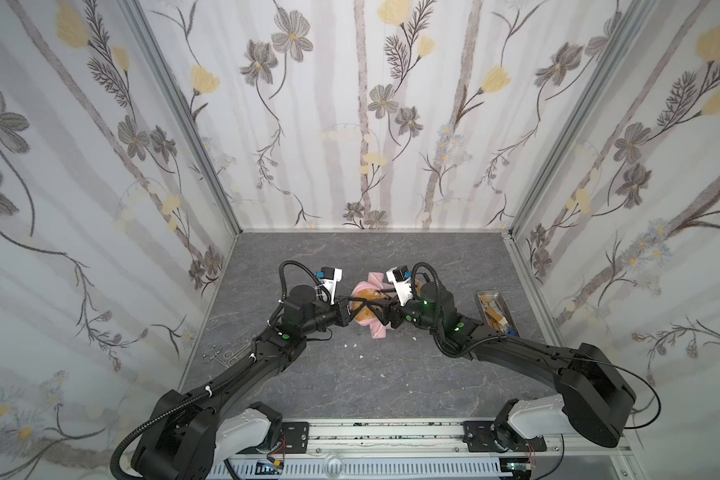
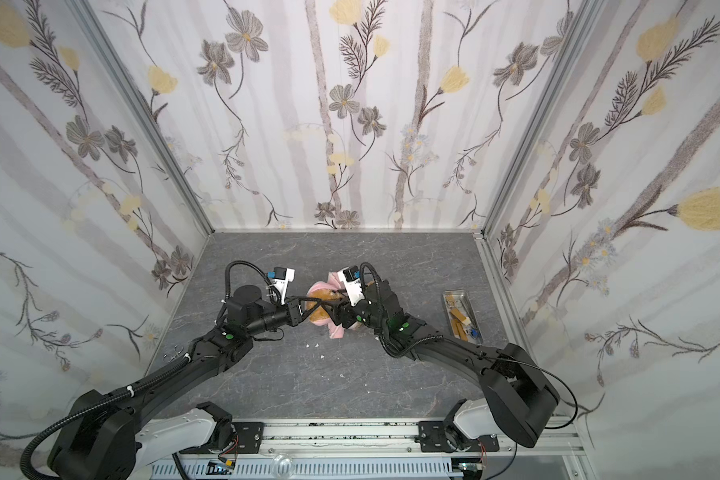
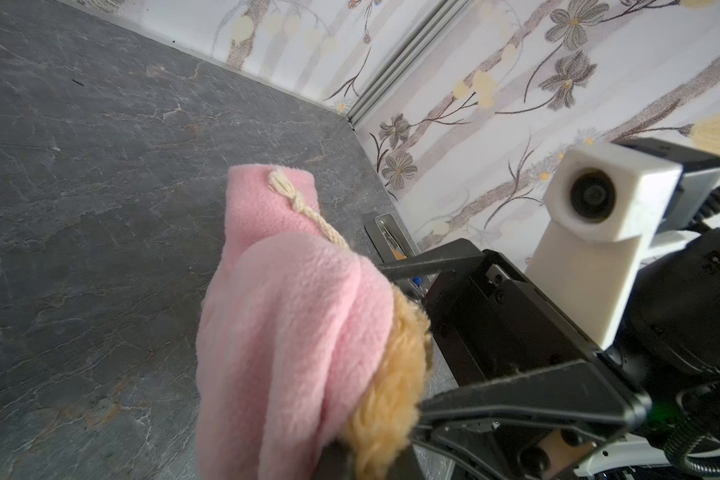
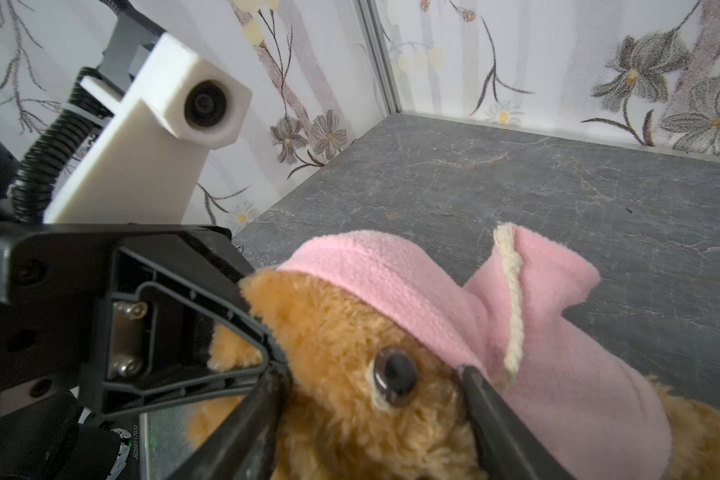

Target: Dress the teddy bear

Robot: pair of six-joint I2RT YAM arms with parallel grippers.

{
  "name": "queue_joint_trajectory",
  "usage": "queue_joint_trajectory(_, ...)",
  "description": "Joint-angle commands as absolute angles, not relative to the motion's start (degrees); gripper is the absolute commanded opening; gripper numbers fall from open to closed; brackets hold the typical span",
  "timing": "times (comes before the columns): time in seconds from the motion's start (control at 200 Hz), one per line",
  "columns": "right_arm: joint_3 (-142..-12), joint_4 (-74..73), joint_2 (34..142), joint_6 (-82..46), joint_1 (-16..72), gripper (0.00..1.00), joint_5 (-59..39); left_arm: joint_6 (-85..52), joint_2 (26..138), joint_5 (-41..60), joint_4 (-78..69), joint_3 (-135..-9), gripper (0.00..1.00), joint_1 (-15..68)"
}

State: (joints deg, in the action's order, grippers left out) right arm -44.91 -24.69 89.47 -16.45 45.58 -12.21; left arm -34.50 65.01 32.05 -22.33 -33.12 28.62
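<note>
The teddy bear (image 4: 350,332), golden-brown and fluffy, lies mid-table between both arms in both top views (image 1: 364,319). A pink hoodie (image 4: 412,286) with a cream drawstring (image 4: 514,299) sits over the top of its head, and its face and one dark eye are bare. My left gripper (image 3: 371,465) is shut on the bear's fur at the hoodie's edge. My right gripper (image 4: 366,386) stands open, one finger on each side of the bear's face. The bear's lower body is hidden behind the grippers.
A metal tray (image 1: 500,296) holding small tools stands at the right by the wall. Metal forceps (image 1: 225,355) lie at the left beside the left arm. A few white scraps (image 1: 352,345) dot the grey slab in front of the bear. Patterned walls close three sides.
</note>
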Motion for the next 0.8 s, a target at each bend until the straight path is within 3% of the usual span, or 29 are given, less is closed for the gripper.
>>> queue_joint_trajectory(0.0,-45.9,-23.7,90.8,-15.4,45.9,0.62,-10.2,-33.2,65.2,33.9,-25.2,-34.1,0.0,29.5)
queue_joint_trajectory(0.13,-45.7,-23.9,91.0,-15.3,46.2,0.56,-9.7,-34.4,65.3,32.3,-25.0,-34.7,0.0,29.7)
queue_joint_trajectory(0.25,-44.2,-22.1,89.5,-14.6,46.1,0.66,-6.9,-38.1,64.6,24.4,-21.7,-35.2,0.0,29.6)
queue_joint_trajectory(0.34,-41.0,-20.8,85.4,-13.4,46.4,0.71,-2.5,-49.4,63.9,15.2,-16.3,-36.3,0.0,29.6)
queue_joint_trajectory(0.44,-37.7,-22.2,81.3,-13.4,49.4,0.71,0.5,-64.8,62.5,11.9,-15.7,-35.3,0.0,29.7)
queue_joint_trajectory(0.589,-34.0,-29.4,79.7,-11.3,57.3,0.68,6.4,-79.0,59.7,8.8,-15.6,-33.6,0.0,30.1)
queue_joint_trajectory(0.794,-37.6,-35.3,87.1,-13.4,63.4,0.59,14.3,-87.3,58.7,7.6,-15.2,-33.2,0.0,31.4)
